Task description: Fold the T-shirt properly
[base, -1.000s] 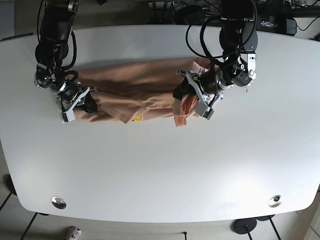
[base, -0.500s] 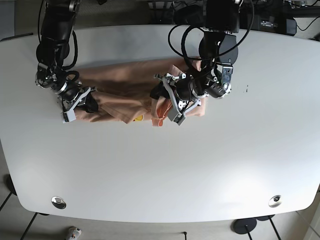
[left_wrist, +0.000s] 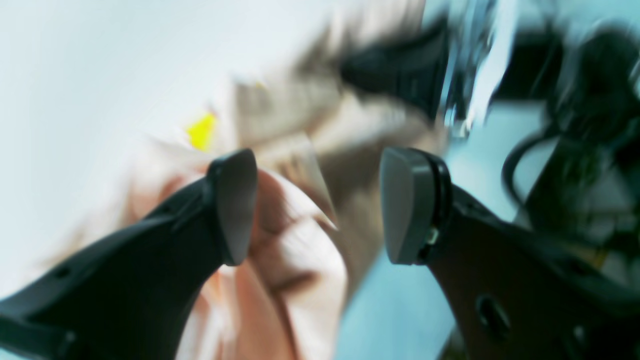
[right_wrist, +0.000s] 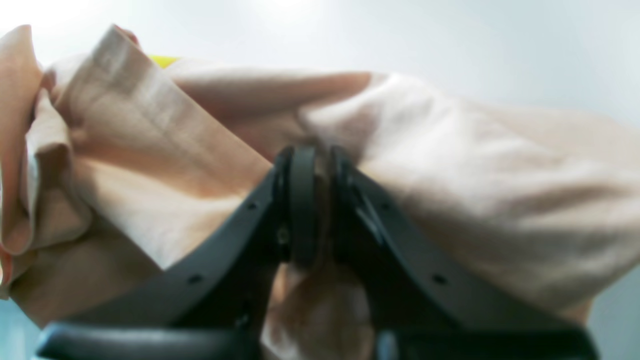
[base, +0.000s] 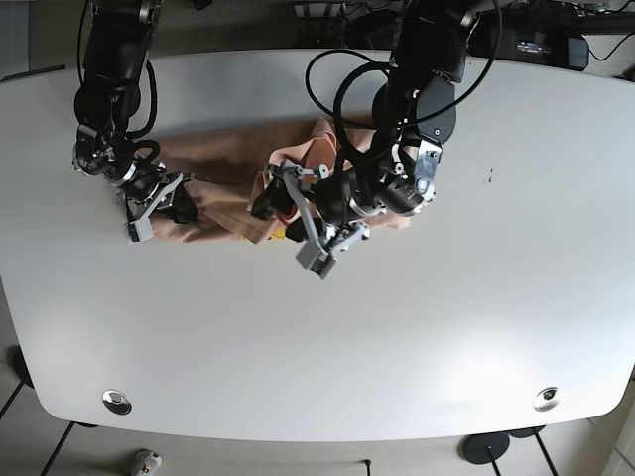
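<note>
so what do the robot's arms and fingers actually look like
Both arms are black with glossy rounded housings and loose black cables looping along them. Near the wrists sit silver-grey metal brackets and small white blocks. The left gripper has curved matte black fingers tipped with flat grey pads. The right gripper has the same black fingers, with small screw holes along them. No markings are legible.
</note>
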Robot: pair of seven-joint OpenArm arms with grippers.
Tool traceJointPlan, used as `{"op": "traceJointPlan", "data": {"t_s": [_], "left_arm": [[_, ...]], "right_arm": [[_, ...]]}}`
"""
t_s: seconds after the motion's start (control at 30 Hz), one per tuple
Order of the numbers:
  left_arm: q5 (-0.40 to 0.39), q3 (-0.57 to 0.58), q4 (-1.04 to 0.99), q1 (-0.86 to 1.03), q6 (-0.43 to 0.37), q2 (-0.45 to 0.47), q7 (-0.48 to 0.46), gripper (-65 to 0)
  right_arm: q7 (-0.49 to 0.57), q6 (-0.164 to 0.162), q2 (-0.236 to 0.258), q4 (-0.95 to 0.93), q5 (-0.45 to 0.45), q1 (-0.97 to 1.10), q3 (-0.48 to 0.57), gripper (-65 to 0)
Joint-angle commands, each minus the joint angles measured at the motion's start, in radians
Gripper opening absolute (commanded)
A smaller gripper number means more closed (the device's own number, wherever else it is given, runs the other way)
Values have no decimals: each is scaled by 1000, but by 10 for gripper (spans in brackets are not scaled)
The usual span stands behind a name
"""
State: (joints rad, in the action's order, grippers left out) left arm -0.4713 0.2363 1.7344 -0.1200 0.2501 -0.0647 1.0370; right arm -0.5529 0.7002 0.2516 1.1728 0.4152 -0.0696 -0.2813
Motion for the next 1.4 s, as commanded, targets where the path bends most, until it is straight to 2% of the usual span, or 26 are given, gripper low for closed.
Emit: {"op": "traceJointPlan", "data": {"t_s": [0.03,0.1,0.17,0.23,0.27,0.33,0.37,0.4,0.47,0.63,0.7,0.77,0.83,1.0,1.1,1.17,1.3,1.37,1.4], "left_arm": [[-8,-50,34,-10,-1,41,-7,-283],[-8,-94,34,24,-1,102,-11,-285],[-11,-136,34,69,1,164,-14,-290],[-13,-159,34,112,4,211,-14,-360],[-13,-171,42,144,38,239,-14,-424],[-10,-188,59,173,111,265,-14,-499],[-10,-205,62,184,147,269,-14,-528],[-8,-239,62,205,183,271,-16,-564],[-8,-280,62,227,213,271,-21,-590],[-7,-285,52,282,226,273,-110,-594],[-7,-285,26,282,226,273,-116,-594],[-7,-285,-3,280,226,273,-116,-594],[-7,-285,-21,280,226,273,-117,-592],[-7,-283,-87,274,226,273,-117,-590],[44,-283,-92,274,226,273,-125,-590],[92,-283,-92,274,226,271,-134,-590],[113,-288,-98,274,228,273,-139,-592],[113,-289,-100,273,228,273,-140,-592],[113,-289,-100,274,228,274,-148,-592]], "right_arm": [[-39,-2,8,35,-25,-2,-5,-599],[-39,-2,7,124,-6,11,-5,-599],[-40,-2,8,240,78,47,-5,-595],[-74,-2,12,327,132,55,1,-595],[-154,-2,10,388,158,50,1,-595],[-253,-2,2,462,178,46,4,-595],[-290,-2,-18,494,182,43,15,-595],[-327,-2,-39,542,179,27,55,-595],[-362,-2,-44,582,179,23,142,-595],[-372,-2,-50,582,178,-34,443,-595],[-372,-2,-87,539,175,-58,525,-595],[-372,-2,-105,485,146,-77,583,-595],[-372,-2,-148,424,89,-91,640,-595],[-365,-2,-248,330,-118,-97,675,-595],[-365,-2,-255,329,-181,-91,676,-595],[-365,-2,-243,329,-195,-86,673,-598],[-365,-2,-96,382,-141,-58,664,-599],[-365,-2,-27,447,-98,-22,621,-599],[-368,-2,15,511,-57,9,567,-599]]}}
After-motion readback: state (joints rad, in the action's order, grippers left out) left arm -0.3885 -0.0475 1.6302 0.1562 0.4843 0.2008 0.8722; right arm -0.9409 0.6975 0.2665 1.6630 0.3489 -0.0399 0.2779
